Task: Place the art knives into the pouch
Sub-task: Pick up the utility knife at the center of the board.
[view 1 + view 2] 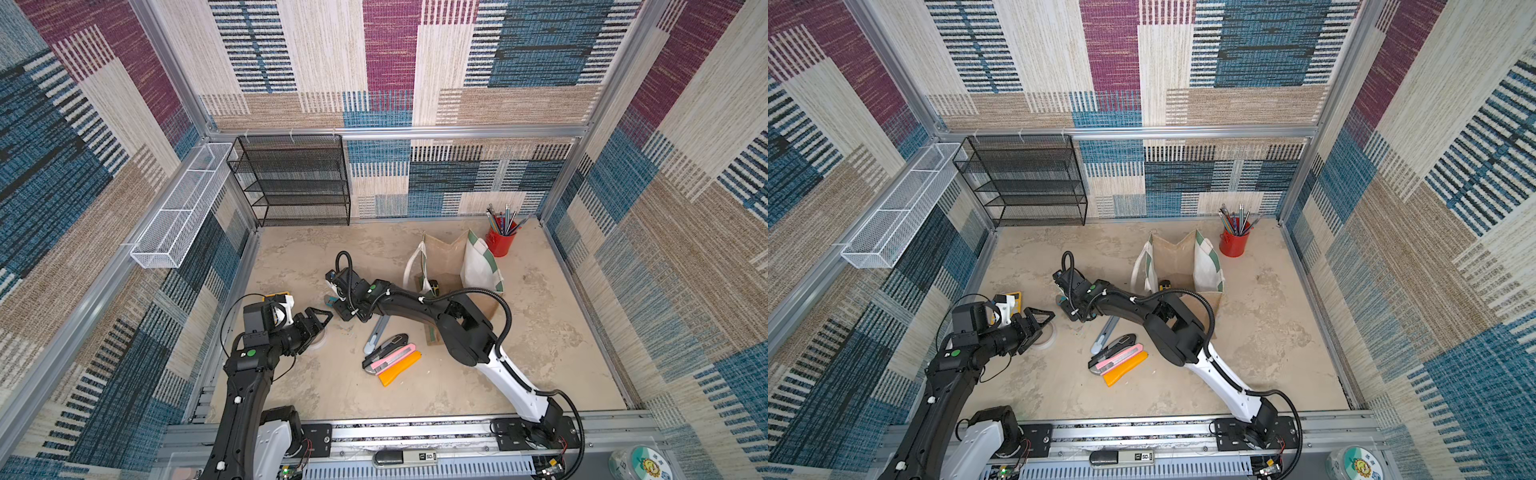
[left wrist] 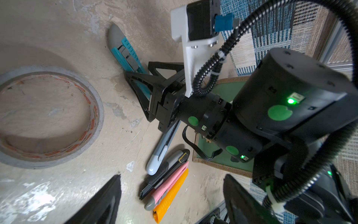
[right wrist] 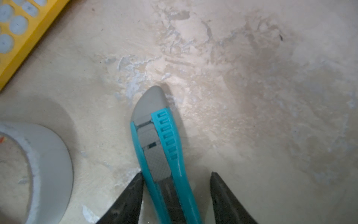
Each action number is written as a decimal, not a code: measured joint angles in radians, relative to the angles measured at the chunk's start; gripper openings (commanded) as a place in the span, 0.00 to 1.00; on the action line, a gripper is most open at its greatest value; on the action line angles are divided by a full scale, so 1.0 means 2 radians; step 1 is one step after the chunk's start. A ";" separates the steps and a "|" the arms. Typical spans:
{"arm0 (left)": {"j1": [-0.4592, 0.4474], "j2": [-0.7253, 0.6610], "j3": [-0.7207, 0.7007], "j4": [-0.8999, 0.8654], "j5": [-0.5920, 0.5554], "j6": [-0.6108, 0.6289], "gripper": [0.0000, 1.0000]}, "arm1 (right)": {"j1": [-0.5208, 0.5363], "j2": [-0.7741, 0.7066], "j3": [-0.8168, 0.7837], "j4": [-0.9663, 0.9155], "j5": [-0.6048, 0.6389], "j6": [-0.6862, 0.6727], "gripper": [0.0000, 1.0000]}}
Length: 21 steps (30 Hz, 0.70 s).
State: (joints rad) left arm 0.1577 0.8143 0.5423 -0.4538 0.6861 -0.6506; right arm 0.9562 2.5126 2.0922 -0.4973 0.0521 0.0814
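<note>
A teal and grey art knife (image 3: 160, 139) lies on the beige table, left of the pouch. My right gripper (image 3: 177, 174) is open around its handle; one finger (image 3: 131, 194) is against the knife's side and a gap separates the other from it. In both top views that gripper (image 1: 336, 305) (image 1: 1065, 305) is low over the table. The tan pouch (image 1: 442, 257) (image 1: 1177, 259) stands open at the back right, its green panel (image 2: 226, 91) flat under the right arm. My left gripper (image 1: 324, 324) (image 2: 172, 176) hangs open and empty by a tape roll (image 1: 318, 338).
Several more knives, pale blue (image 1: 376, 332), black (image 1: 386, 345), pink (image 1: 392, 355) and orange (image 1: 399, 368), lie bunched mid-table. A yellow calculator (image 1: 276, 298) is at the left. A red pencil cup (image 1: 500, 239) stands to the right of the pouch. A black mesh shelf (image 1: 295, 183) and white wire basket (image 1: 183, 208) line the back left.
</note>
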 measured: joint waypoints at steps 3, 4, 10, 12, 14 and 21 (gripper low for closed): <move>0.000 0.001 0.000 0.000 0.000 0.000 0.84 | 0.000 0.018 0.029 -0.006 0.000 -0.002 0.55; 0.000 0.001 0.000 0.000 0.000 0.000 0.84 | 0.000 0.022 0.036 -0.006 0.000 -0.004 0.53; 0.000 0.005 0.002 0.000 0.000 0.000 0.84 | -0.002 0.030 0.045 -0.005 0.000 -0.006 0.42; 0.000 0.007 0.002 0.000 0.000 0.000 0.84 | -0.003 0.027 0.039 0.001 0.000 -0.006 0.37; 0.000 0.009 0.002 0.000 0.000 0.000 0.84 | -0.003 0.021 0.030 0.003 0.000 -0.005 0.36; 0.000 0.011 0.002 0.000 0.000 0.000 0.84 | -0.006 -0.006 -0.002 -0.005 -0.004 0.005 0.31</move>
State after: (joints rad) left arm 0.1577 0.8368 0.5465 -0.4534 0.6865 -0.6510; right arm 0.9443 2.5004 2.0872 -0.5076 0.0448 0.0906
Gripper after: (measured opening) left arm 0.838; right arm 0.359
